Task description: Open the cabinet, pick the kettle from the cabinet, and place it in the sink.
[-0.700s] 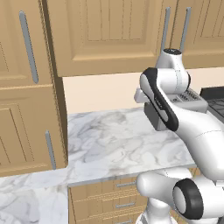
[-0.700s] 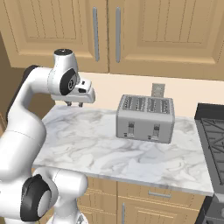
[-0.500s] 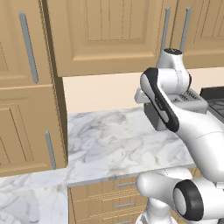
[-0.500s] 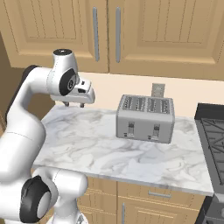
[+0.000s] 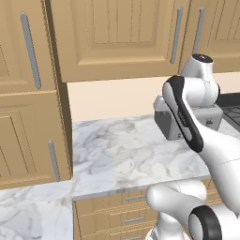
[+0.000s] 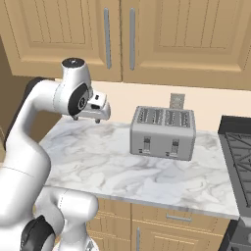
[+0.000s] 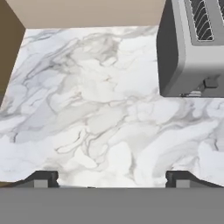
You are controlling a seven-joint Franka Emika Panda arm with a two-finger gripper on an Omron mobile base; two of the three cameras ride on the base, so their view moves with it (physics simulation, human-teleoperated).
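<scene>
While the gripper (image 7: 112, 177) hangs released over the counter (image 7: 87, 109) w/ nothing held, I aim up for the cabinet (image 6: 63, 34) handle (image 6: 107, 38), approaching square.

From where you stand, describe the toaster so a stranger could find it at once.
Start at the marble counter under the wooden wall cabinets. The toaster stands near the back wall, beside the stove: a boxy grey appliance with four top slots.

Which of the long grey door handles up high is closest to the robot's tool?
The left one of the two side-by-side handles. It hangs almost straight above the tool; its twin sits further right, toward the toaster.
</scene>
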